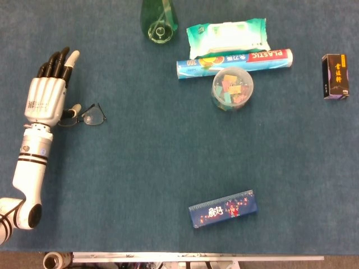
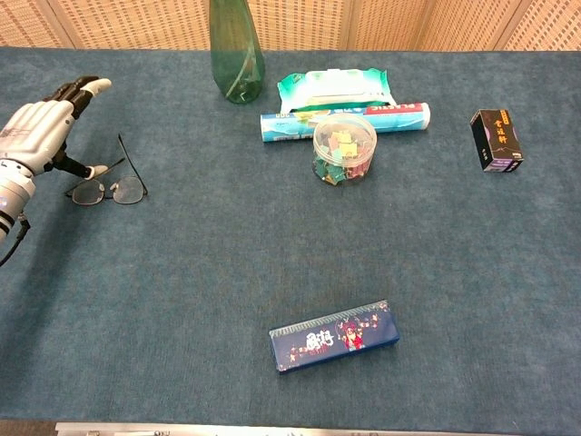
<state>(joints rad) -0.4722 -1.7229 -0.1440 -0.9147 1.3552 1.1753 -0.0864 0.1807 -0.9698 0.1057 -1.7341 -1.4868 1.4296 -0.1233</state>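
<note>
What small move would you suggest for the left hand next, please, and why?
Probably lower the left hand and close its fingers on the glasses. It is open just beside them, thumb near the frame, holding nothing; whether it touches them is unclear.

One pair of glasses (image 1: 90,116), one green bottle (image 1: 159,21), one wipes pack (image 1: 227,35), one wrap roll (image 1: 234,61), one clip tub (image 1: 232,88), apparently two boxes (image 1: 223,209).

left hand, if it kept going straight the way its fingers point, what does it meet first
Probably nothing: the left hand points up and slightly right over bare cloth; the glasses lie beside its thumb, off that line.
</note>
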